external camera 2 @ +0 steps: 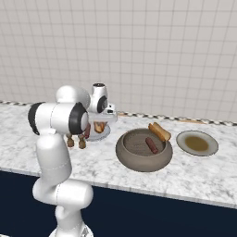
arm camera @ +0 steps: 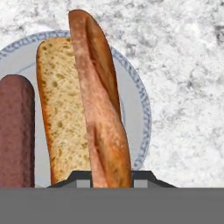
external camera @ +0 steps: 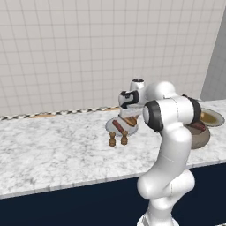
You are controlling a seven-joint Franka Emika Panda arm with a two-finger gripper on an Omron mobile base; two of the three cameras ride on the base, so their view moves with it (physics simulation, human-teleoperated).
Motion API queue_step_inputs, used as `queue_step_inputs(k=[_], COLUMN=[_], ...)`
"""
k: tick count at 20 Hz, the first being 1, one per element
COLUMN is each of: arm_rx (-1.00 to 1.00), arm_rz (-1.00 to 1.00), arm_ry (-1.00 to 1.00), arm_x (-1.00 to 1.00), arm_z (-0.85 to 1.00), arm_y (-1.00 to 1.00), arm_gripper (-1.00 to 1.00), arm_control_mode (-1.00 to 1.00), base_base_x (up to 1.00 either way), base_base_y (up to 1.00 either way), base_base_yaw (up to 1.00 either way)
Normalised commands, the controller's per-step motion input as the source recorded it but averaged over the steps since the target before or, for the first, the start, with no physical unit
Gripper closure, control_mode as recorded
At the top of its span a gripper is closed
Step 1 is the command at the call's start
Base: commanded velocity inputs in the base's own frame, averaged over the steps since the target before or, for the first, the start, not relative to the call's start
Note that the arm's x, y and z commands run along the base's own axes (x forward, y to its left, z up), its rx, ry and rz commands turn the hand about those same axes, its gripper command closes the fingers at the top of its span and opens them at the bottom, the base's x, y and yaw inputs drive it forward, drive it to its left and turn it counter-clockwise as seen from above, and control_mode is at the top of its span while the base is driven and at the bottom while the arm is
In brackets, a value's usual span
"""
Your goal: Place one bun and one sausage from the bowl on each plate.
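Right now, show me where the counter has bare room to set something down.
Widest free patch: marble counter left of the shakers. A narrower strip runs along the front edge before the bowl. Crowded: around the grey plate, where the gripper holds a bun, and between the bowl and the tan plate.

In the hand view the sausage [arm camera: 16,131] is cut by the left edge and the light grey plate [arm camera: 142,109] is mostly covered by food. From the left base view the arm hides much of the bowl [external camera: 201,137] (and part of the tan plate [external camera: 216,118]).
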Motion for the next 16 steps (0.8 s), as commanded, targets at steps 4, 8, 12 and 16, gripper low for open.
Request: queue_step_inputs(k=[4,8,12,16], arm_rx=[0.00,-0.01,0.00,0.00], arm_rz=[-0.01,0.00,0.00,0.00], arm_ry=[0.00,0.00,0.00,0.00], arm_x=[0.00,0.09,0.02,0.00], arm_z=[-0.38,-0.21,0.00,0.02], arm_y=[0.28,0.32,0.00,-0.01], arm_gripper=[1.00,-1.00,-1.00,-1.00], arm_control_mode=[-1.00,-1.00,-1.00,-1.00], base_base_x=[0.00,0.00,0.00,0.00], base_base_y=[0.00,0.00,0.00,0.00], base_base_yaw=[0.00,0.00,0.00,0.00])
